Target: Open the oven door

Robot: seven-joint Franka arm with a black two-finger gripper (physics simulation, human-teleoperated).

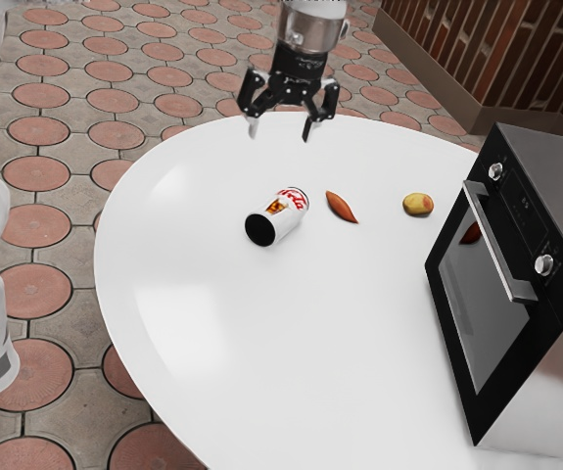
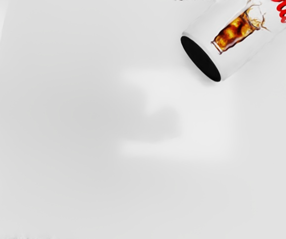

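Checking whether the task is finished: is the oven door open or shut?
Shut: the oven door lies flat against the oven body, with no gap showing along its edges.

Oven door (image 1: 456,352) shut in front of me

I see the door closed flat against the front of the oven (image 1: 555,162), which stands upright on my white desk (image 1: 198,372), toward the exterior view's right. The door has a black frame around a grey, glossy glass pane (image 1: 482,318), with a dark reddish reflection in it. A straight silver bar handle (image 1: 497,242) runs along its upper edge. Above that, I see a black control panel (image 1: 524,208) with two silver knobs (image 1: 543,265) and small pale markings. The casing is grey and smooth, and the front faces the exterior view's left.
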